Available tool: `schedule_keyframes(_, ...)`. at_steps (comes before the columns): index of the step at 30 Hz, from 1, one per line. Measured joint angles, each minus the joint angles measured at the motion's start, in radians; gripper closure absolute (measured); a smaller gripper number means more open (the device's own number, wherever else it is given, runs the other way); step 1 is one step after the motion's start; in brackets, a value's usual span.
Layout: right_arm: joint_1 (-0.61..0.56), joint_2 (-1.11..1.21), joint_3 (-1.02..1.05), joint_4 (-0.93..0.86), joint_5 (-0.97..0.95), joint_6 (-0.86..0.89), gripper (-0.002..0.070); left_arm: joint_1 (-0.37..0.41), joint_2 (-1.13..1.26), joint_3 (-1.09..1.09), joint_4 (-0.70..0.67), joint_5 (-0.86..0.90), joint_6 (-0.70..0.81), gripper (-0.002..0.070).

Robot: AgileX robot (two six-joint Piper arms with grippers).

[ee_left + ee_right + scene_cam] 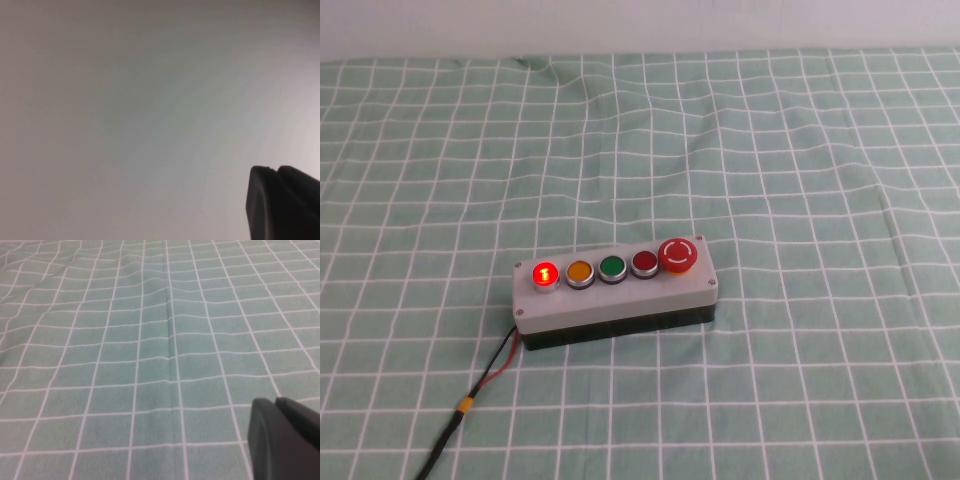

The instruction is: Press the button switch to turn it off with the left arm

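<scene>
The button switch (545, 273) is the small round red button on a whitish collar at the left end of the grey five-button box (620, 299); it glows bright red. The box lies on the green checked cloth in the high view. Neither arm shows in the high view. My left gripper (274, 169) shows only in the left wrist view as black fingertips pressed together, empty, facing a blank pale surface; the button is out of that view. My right gripper (274, 400) is shut and empty above bare cloth.
On the box, rightwards from the lit button, are a yellow button (579, 271), a green button (612, 268), a darker red button (644, 263) and a large red mushroom button (678, 254). A red-and-black wire (495, 368) runs from the box's left end to the front edge.
</scene>
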Motion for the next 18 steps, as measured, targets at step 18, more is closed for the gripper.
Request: schedule_keyframes(18, 0.000, 0.000, 0.000, 0.000, 0.000, 0.000, 0.0694, 0.000, 0.227, -0.628, 0.000, 0.846, 0.000, 0.0677)
